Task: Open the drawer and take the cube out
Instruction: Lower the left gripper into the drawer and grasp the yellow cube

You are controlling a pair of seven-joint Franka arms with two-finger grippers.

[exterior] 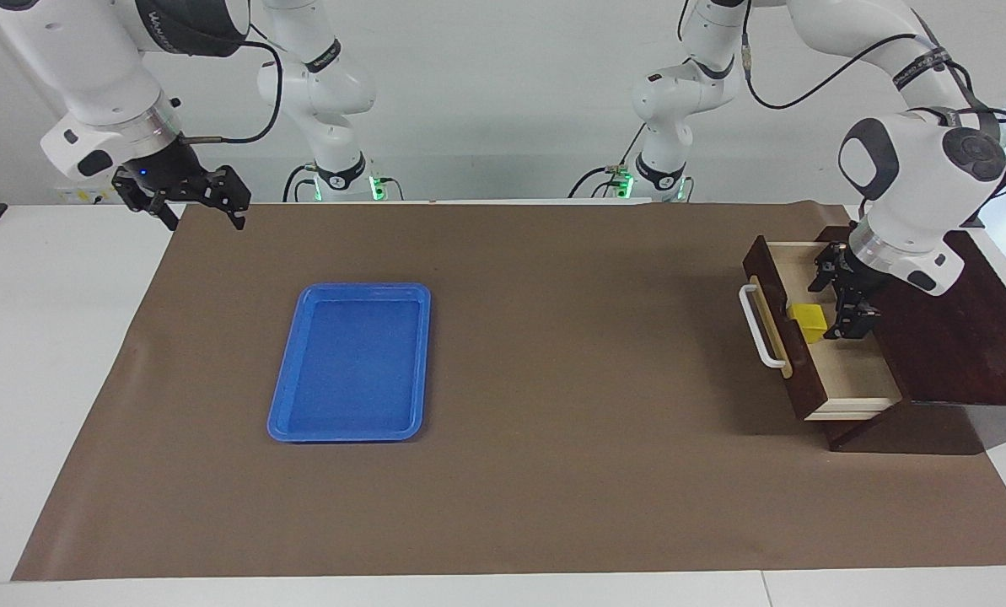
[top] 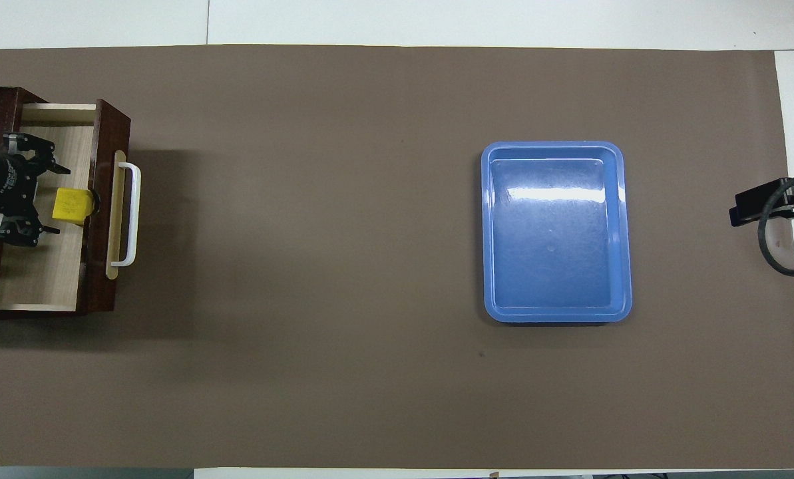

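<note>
- One dark brown wooden drawer (exterior: 823, 337) (top: 44, 206), pulled open
- One small yellow cube (exterior: 808, 321) (top: 70, 203)
- One flat blue plastic tray (exterior: 283, 396) (top: 486, 233)
- One brown table mat (exterior: 553, 379) (top: 303, 266)
- Two black two-finger grippers (exterior: 845, 293) (exterior: 189, 196)

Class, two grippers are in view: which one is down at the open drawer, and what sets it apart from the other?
The left gripper: it is open, in the drawer beside the yellow cube. The right gripper waits at the table's other end, holding nothing.

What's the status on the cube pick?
Left gripper in the pulled-out drawer, fingers open, beside the cube, no grasp yet. Right gripper waits over the mat's far edge. Nothing blocking the cube.
</note>
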